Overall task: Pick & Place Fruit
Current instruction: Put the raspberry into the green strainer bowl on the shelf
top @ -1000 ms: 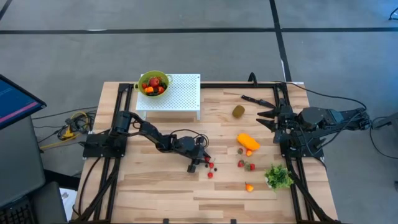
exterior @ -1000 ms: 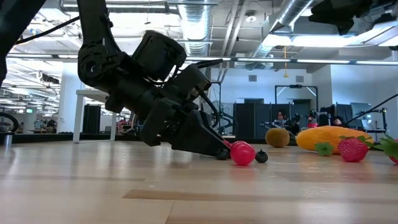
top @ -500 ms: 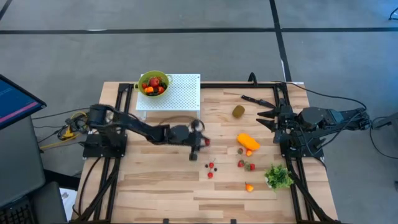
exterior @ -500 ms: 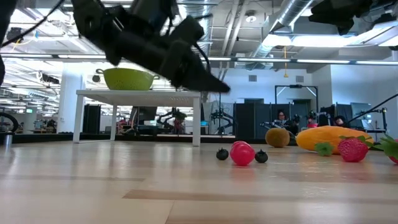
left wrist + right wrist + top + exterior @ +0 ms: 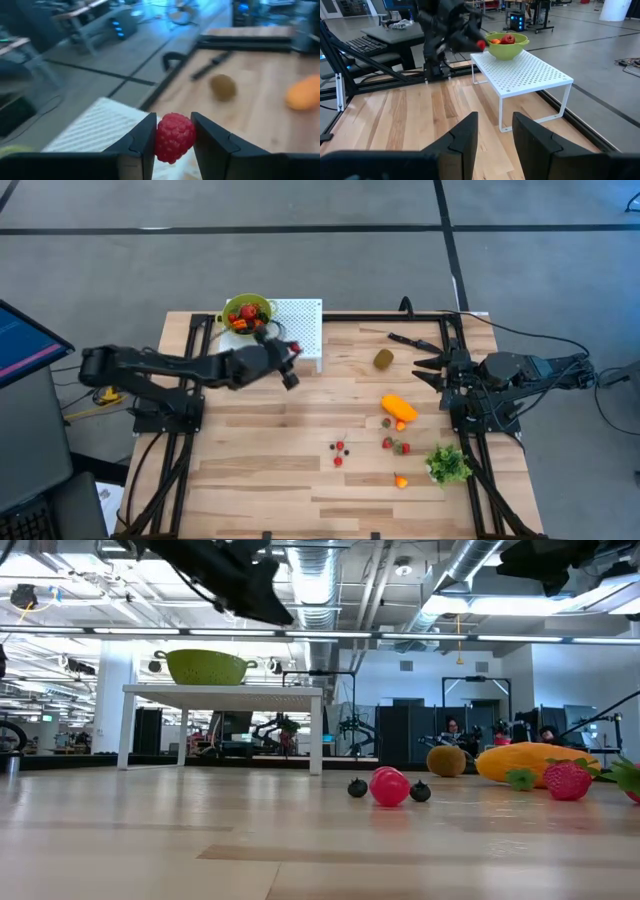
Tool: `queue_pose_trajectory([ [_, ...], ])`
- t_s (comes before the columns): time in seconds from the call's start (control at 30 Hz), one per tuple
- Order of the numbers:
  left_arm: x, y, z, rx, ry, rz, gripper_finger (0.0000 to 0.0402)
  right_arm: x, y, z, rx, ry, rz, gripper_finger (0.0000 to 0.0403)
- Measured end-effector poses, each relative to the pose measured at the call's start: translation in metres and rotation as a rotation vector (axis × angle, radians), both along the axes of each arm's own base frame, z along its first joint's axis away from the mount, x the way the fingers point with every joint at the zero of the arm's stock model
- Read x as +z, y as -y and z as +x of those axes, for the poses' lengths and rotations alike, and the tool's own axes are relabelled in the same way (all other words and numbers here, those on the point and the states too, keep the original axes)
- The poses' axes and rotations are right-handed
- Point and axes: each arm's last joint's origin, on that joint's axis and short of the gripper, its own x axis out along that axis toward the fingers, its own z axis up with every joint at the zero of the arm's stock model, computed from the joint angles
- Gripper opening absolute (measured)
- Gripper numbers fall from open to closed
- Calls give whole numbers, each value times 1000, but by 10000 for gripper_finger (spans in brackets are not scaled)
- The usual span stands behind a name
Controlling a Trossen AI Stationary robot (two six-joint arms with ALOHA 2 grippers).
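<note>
My left gripper [image 5: 294,350] hangs above the near edge of the white perforated rack [image 5: 300,330], shut on a red raspberry [image 5: 174,138]. The right wrist view shows that berry [image 5: 480,44] just beside the green bowl [image 5: 507,45] of fruit on the rack. More fruit lies on the table: a kiwi [image 5: 384,359], an elongated orange fruit [image 5: 398,407], small berries [image 5: 340,450] and strawberries [image 5: 396,445]. My right gripper [image 5: 422,366] waits open at the table's right side, touching nothing. My left gripper pinches the raspberry by its two opposite sides [image 5: 161,140] between its two fingers. The fingers reach out nearly level, tipped slightly down. The berry is lifted clear of table and rack, its end showing past the fingertips.
A black knife [image 5: 410,340] lies at the far right, and a green leafy bunch [image 5: 448,463] sits near the right arm's base. A small orange piece [image 5: 400,480] lies toward the near edge. In the low view the berries [image 5: 390,786] sit mid-table.
My left gripper has risen from the table, where it pointed steeply down among the small berries, and swung toward the far left, up to the rack and bowl. It has tipped up to nearly level. The raspberry has gone along, lifted clear.
</note>
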Motion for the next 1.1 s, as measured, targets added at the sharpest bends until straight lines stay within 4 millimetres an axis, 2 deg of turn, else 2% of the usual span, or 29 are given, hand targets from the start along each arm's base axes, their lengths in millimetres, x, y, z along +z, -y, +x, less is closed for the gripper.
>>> queue_pose_trajectory([
  [0.2,15,-17,-28,186,-30,43,104,0,0,0,-1,0,0,116],
  [0.4,18,-32,-44,389,-84,94,104,0,0,0,0,0,0,116],
  [0.53,16,-38,-47,456,-109,112,104,0,0,0,0,0,0,116],
  [1.1,16,-44,-49,497,-113,119,104,0,0,0,0,0,0,116],
])
